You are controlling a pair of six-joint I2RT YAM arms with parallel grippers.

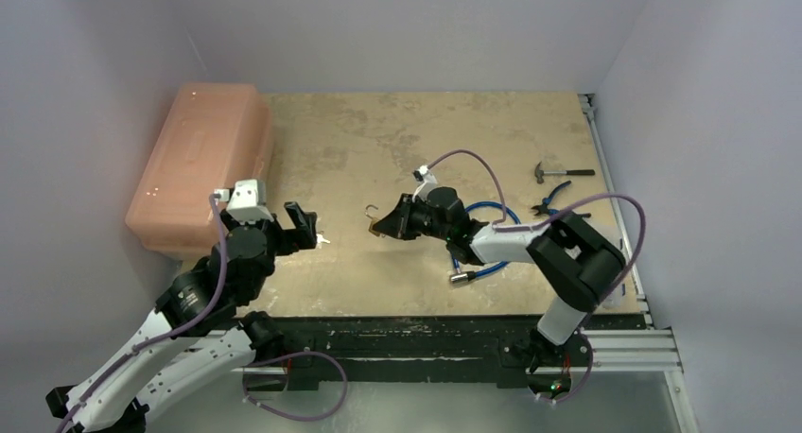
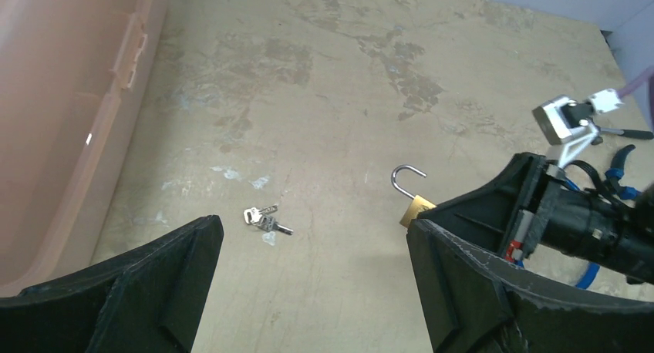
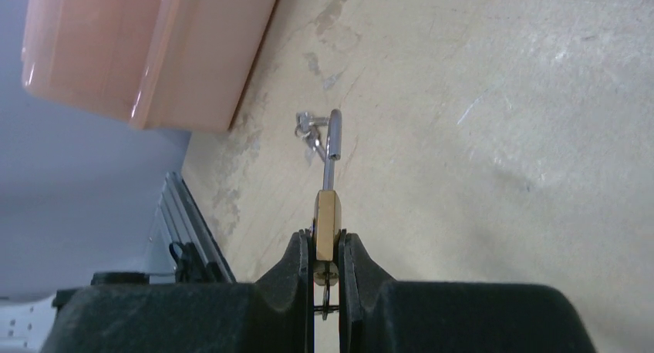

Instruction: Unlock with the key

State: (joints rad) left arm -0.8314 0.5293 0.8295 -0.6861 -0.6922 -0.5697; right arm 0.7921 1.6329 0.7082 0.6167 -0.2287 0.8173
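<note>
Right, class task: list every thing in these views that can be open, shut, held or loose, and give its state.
padlock: shackle swung open, brass body clamped in the right gripper.
keys: loose on the table, not held, apart from the padlock.
left gripper: open, holding nothing.
right gripper: shut on the padlock.
pink box: lid shut.

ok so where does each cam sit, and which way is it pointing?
Top external: above and behind the robot, looking down on the table; shows the left gripper and the right gripper.
Left wrist: on the left arm, facing out over the table at the keys; its open fingers frame the bottom.
Right wrist: on the right arm, facing left toward the bin; its fingers clamp the padlock.
Shared: both wrist views show padlock, keys and bin.
</note>
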